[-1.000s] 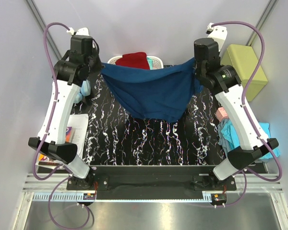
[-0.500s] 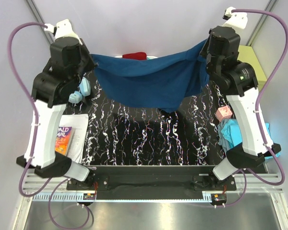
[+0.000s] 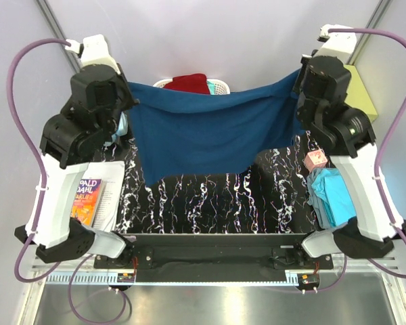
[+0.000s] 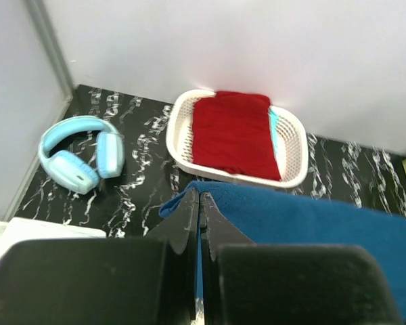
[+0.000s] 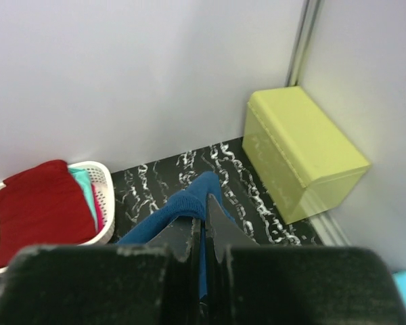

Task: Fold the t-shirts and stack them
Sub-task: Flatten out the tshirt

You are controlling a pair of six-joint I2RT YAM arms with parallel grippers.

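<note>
Spanning two hands (image 4: 199,198) (image 5: 204,204), one navy t-shirt (image 3: 203,135)

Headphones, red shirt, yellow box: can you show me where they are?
headphones (image 4: 110,154): left wrist view, on one ear cup.
red t-shirt (image 4: 233,132): left wrist view, middle of the folded cloth.
yellow box (image 5: 304,135): right wrist view, on its top face.

Soft matt blue cloth t-shirt (image 3: 203,139); glossy black marbled table (image 3: 210,196); white plastic basket (image 4: 179,135).
</note>
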